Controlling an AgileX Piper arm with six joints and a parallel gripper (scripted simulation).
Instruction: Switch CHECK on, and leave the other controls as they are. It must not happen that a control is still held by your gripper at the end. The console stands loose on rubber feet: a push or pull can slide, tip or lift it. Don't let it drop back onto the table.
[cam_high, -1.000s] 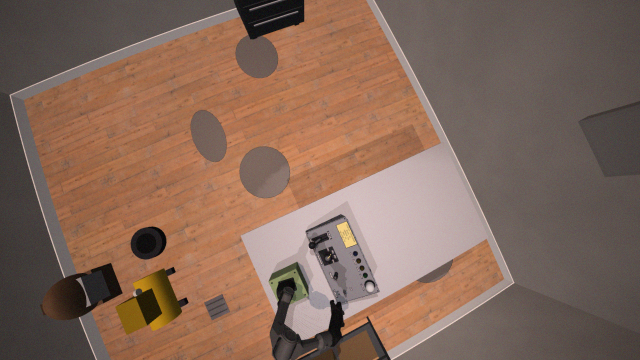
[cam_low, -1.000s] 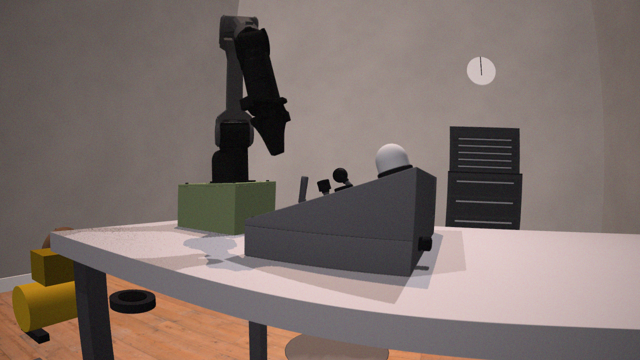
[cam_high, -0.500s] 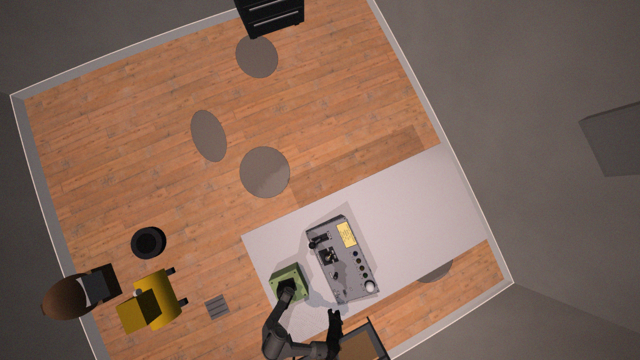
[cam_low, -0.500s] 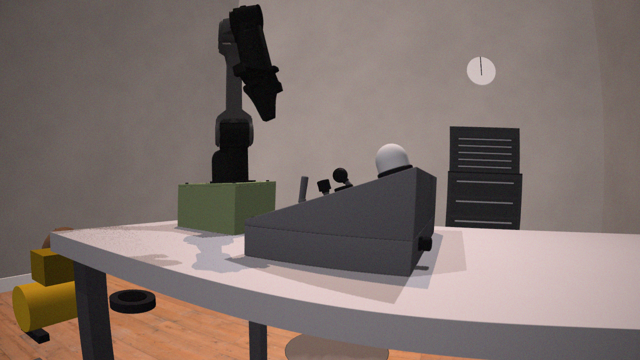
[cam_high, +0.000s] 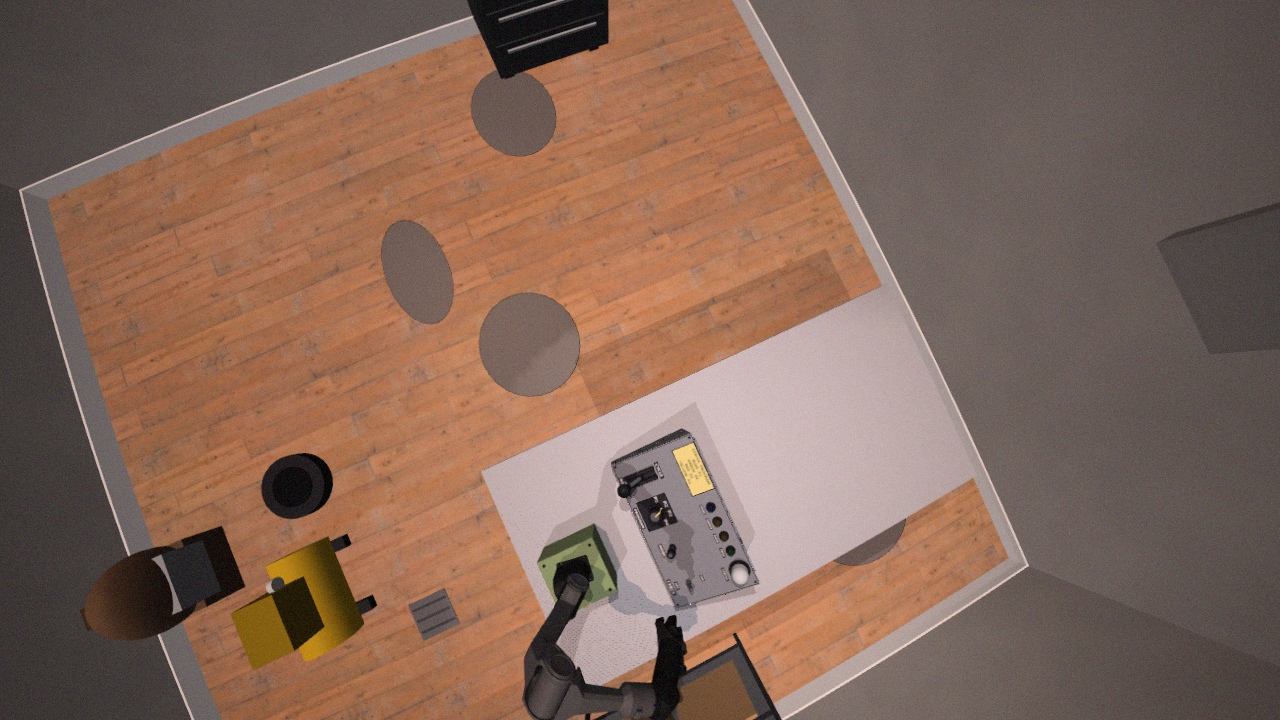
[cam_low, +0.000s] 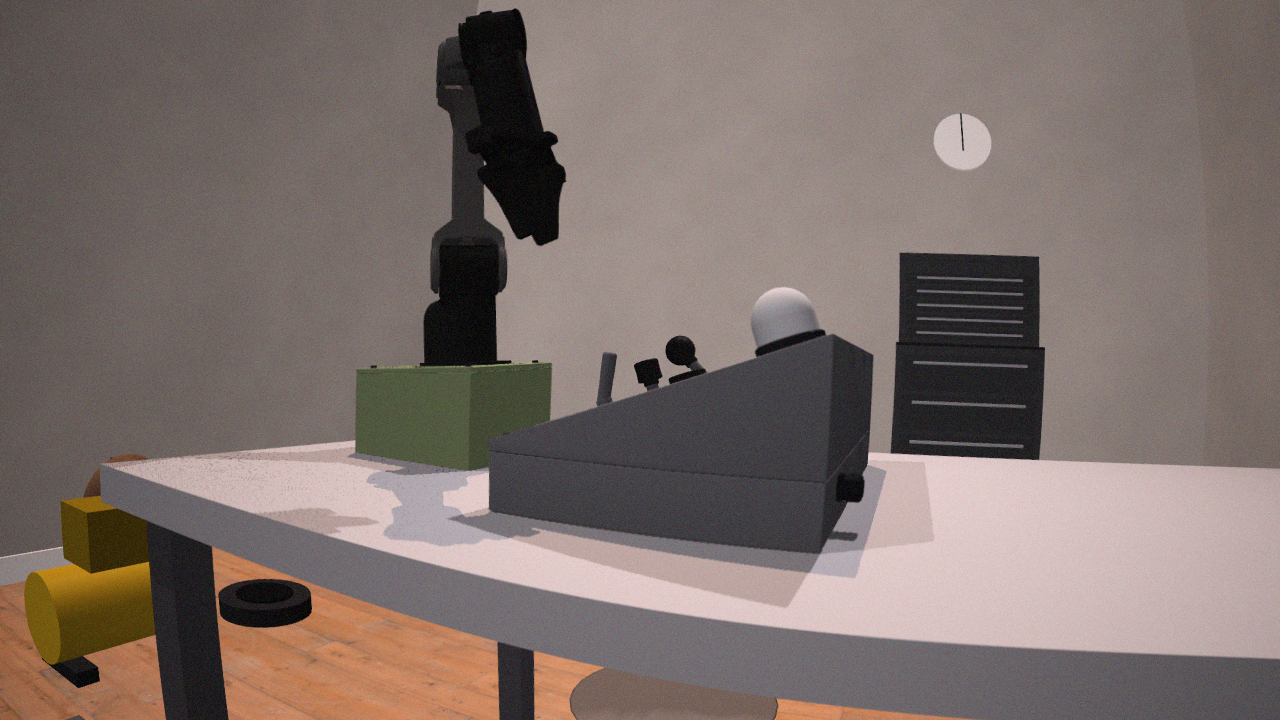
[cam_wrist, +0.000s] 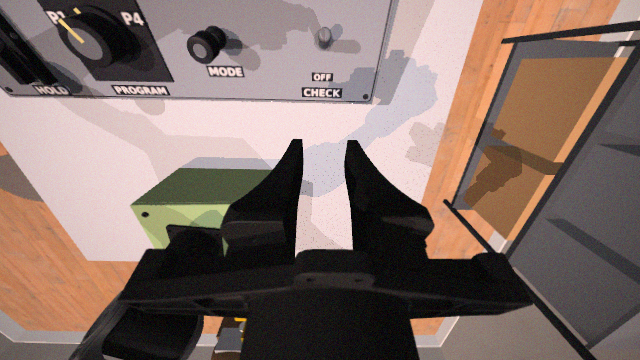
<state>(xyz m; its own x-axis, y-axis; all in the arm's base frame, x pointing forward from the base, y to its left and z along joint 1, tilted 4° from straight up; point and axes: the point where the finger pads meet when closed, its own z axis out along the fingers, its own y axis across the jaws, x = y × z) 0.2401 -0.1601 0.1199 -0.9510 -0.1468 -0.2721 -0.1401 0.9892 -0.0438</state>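
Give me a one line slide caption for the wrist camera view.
Open, empty gripper hangs above the table, back from the console's CHECK toggle.

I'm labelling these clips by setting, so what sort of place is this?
Probably a workshop or lab room: a sloped control console and the arm's green base box sit on a white table, with a dark drawer cabinet against the wall and plank flooring.
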